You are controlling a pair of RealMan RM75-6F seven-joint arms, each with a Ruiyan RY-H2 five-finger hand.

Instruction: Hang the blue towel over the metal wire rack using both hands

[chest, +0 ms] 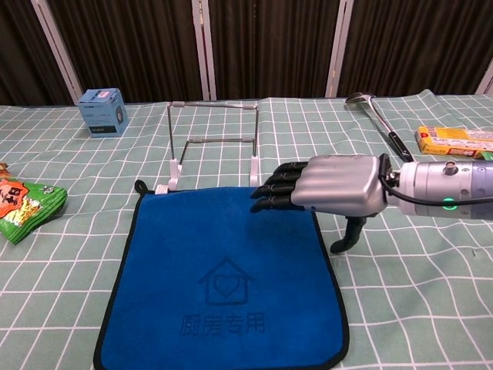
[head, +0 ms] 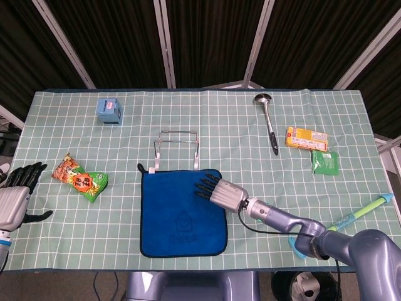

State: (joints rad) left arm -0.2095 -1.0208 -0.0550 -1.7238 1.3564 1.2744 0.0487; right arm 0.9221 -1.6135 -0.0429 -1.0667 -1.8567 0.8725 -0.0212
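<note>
Lying flat, blue towel (chest: 223, 281) beneath right hand (chest: 327, 183) at its far-right corner.

Laid out on the checked tablecloth (head: 351, 113) are counted one blue towel (head: 182, 216), one metal wire rack (head: 177, 149), one small blue box (head: 109, 111), one ladle (head: 268, 122), three snack packets (head: 80, 178) (head: 306, 138) (head: 326, 162), and one turquoise brush (head: 362, 212).
</note>
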